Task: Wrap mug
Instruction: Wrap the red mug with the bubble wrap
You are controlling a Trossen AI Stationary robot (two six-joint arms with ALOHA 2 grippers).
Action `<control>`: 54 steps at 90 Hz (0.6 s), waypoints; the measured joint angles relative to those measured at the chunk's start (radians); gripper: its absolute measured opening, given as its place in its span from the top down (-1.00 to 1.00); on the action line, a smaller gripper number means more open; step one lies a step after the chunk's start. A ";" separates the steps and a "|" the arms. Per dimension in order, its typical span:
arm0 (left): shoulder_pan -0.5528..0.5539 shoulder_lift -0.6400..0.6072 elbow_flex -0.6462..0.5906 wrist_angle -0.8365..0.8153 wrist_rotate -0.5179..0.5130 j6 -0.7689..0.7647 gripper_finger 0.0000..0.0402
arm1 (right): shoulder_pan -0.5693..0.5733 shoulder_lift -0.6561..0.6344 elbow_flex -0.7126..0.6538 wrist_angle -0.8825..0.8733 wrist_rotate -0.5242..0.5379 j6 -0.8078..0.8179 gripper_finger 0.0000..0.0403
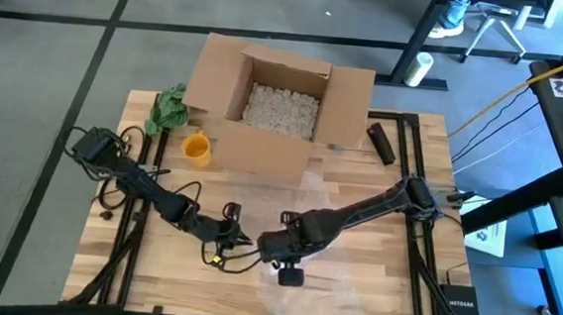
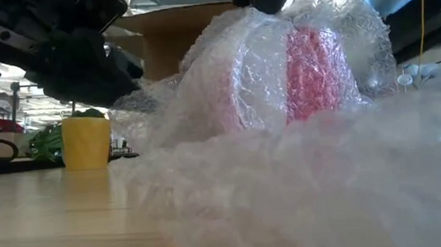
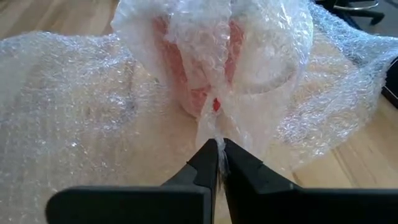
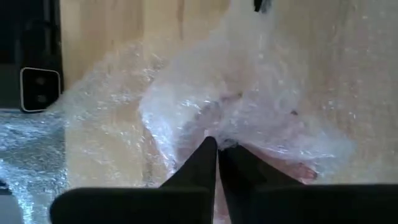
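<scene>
Left wrist view: left gripper (image 3: 219,149) pinching bubble wrap (image 3: 74,106) just short of the pink mug (image 3: 205,74); right gripper (image 4: 217,146) likewise clamped on wrap, opposite side.

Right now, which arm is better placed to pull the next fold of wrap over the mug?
Probably left. The left hand is already pinched on a gathered tail of bubble wrap running up over the red mug. The right hand is also shut on wrap, seemingly pinning it.
</scene>
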State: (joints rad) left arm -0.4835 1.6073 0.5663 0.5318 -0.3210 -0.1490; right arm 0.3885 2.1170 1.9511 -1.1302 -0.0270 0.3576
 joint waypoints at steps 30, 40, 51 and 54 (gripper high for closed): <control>0.000 0.000 0.000 0.000 0.000 0.000 1.00 | -0.010 -0.001 -0.040 0.102 -0.009 -0.038 1.00; 0.000 0.000 0.000 0.000 0.000 0.000 1.00 | -0.018 -0.002 -0.109 0.168 -0.043 -0.040 1.00; 0.000 0.000 0.000 0.000 0.000 0.004 1.00 | -0.023 -0.003 -0.200 0.238 -0.080 -0.025 1.00; 0.000 0.000 0.000 0.000 0.000 0.007 1.00 | -0.024 -0.003 -0.227 0.271 -0.090 -0.025 1.00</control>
State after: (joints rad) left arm -0.4838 1.6073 0.5663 0.5320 -0.3210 -0.1418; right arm 0.3642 2.1143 1.7245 -0.8597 -0.1173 0.3329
